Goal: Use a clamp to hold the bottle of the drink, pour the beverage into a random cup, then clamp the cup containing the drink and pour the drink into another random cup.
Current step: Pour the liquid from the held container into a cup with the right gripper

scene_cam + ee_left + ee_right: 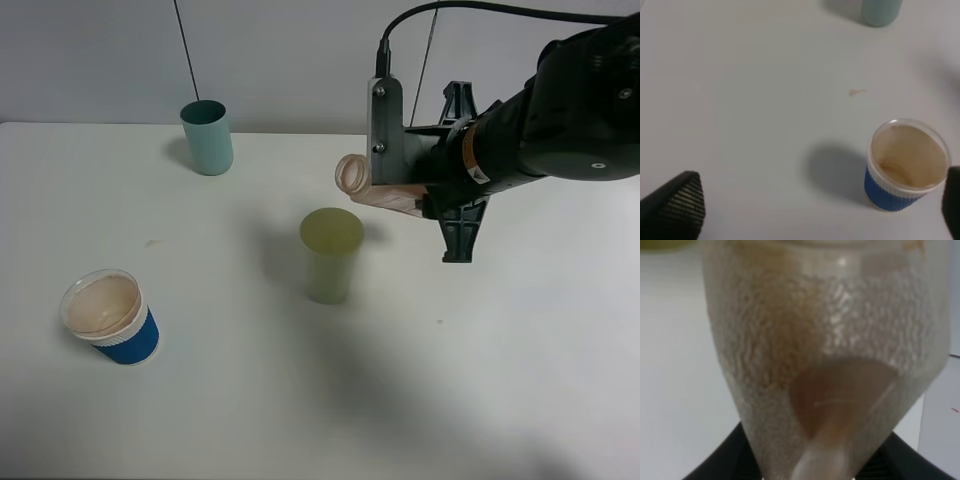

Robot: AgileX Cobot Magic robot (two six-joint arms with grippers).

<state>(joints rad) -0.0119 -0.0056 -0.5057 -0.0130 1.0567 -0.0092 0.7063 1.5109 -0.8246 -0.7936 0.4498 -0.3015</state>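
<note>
Translucent plastic, beaded with droplets, fills my right wrist view: the bottle [825, 340] is clamped in my right claw [408, 196], jaws closed tight on its body. I hold it in the air, tipped onto its side, over the middle of the table [480, 380] and a little to the right, with its wide open mouth pointing left. Inside it, a thin pool of brown beverage [840, 395] sits against the wall.

Just below the mouth in the high view stands the pale yellow-green tumbler [331, 255], upright on the table and apart from the bottle. I cannot tell whether it has any liquid in it.

Far and to the left stands the teal tumbler [207, 137], upright and well away from the other two.

Near and far to the left is the squat blue-sleeved cup [110, 317], upright, its inside tinted brownish. My left claw [812, 205] hovers above the table beside that cup, its fingers [675, 205] spread wide apart and holding nothing. This claw is out of the high view.
</note>
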